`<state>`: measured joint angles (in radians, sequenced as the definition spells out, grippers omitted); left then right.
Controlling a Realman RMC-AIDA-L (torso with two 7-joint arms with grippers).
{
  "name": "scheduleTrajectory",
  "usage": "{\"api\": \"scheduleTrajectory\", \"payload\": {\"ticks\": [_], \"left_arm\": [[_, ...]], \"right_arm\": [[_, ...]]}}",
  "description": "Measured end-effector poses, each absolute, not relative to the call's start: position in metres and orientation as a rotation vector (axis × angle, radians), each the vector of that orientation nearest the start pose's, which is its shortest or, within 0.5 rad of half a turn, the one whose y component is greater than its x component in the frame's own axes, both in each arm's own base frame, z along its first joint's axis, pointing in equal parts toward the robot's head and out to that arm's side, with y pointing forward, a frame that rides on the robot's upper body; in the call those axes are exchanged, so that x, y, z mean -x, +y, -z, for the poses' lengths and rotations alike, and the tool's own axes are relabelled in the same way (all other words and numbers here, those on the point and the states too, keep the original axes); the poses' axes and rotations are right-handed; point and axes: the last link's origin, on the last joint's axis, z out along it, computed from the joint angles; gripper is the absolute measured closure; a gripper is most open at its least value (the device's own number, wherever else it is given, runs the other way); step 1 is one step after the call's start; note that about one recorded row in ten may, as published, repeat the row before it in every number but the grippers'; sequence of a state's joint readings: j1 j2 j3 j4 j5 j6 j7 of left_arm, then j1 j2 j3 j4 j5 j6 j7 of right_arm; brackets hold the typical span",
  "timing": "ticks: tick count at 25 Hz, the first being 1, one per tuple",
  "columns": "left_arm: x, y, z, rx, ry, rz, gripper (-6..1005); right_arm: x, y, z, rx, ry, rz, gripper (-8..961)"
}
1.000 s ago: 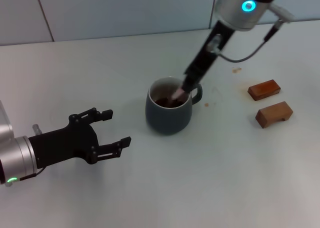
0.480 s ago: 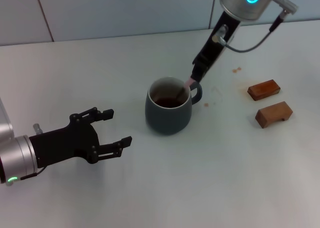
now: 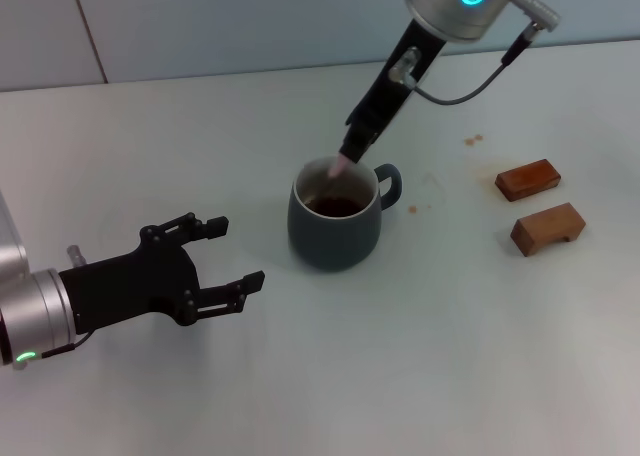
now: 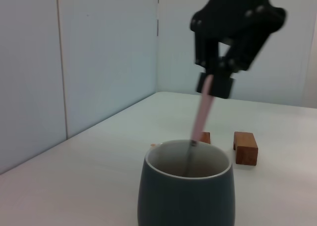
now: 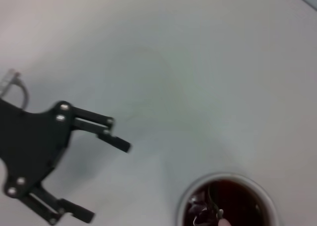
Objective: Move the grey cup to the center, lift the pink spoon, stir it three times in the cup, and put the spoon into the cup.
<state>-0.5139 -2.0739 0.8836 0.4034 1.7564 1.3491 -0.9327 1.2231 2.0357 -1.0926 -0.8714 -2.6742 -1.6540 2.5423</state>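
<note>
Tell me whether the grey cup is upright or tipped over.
Upright. The grey cup stands on its base on the table, rim up, dark liquid inside, with the pink spoon dipping into it.

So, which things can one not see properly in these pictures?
- pink spoon: its bowl is hidden inside the grey cup in head and left wrist views.
- right gripper: absent from its own wrist view.
- One of two wooden blocks is mostly hidden behind the cup, left wrist view.

Head looks down; wrist views share grey cup [image 4: 187, 191]
</note>
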Motion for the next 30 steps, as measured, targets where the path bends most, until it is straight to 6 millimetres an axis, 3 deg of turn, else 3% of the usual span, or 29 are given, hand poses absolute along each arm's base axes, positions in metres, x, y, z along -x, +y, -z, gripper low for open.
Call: {"api": "scheduleTrajectory", "payload": {"ticks": [7,11,14,16,20,21,22,25,26,27,30], "left_arm": [[0.277,0.32,0.049,2.667,-0.329,0.642,152],[0.277,0.321,0.048,2.662,-0.33,0.644,153],[0.277,0.322,0.048,2.657,-0.33,0.649,153],[0.277,0.322,0.048,2.653,-0.332,0.647,153],[0.277,0.324,0.046,2.647,-0.33,0.645,153],[0.277,0.324,0.046,2.645,-0.33,0.647,153],[0.277,0.324,0.045,2.641,-0.331,0.65,153],[0.277,0.326,0.043,2.628,-0.337,0.659,153],[0.277,0.326,0.042,2.619,-0.342,0.665,153],[0.277,0.326,0.042,2.619,-0.342,0.665,153],[0.279,0.325,0.041,2.607,-0.353,0.669,153]], "right_arm": [[-0.071,0.425,-0.009,2.677,0.886,0.541,835],[-0.081,0.418,-0.016,2.639,0.866,0.439,829],[-0.084,0.413,-0.022,2.628,0.855,0.382,704],[-0.089,0.404,-0.033,2.645,0.847,0.251,621],[-0.099,0.388,-0.047,2.677,0.82,0.078,543],[-0.112,0.374,-0.057,2.686,0.766,-0.01,523],[-0.112,0.374,-0.057,2.686,0.766,-0.01,503],[-0.137,0.351,-0.07,2.676,0.643,-0.164,445],[-0.159,0.337,-0.077,2.622,0.607,-0.322,425],[-0.159,0.337,-0.077,2.622,0.607,-0.322,406],[-0.194,0.319,-0.089,2.523,0.598,-0.606,312]]}}
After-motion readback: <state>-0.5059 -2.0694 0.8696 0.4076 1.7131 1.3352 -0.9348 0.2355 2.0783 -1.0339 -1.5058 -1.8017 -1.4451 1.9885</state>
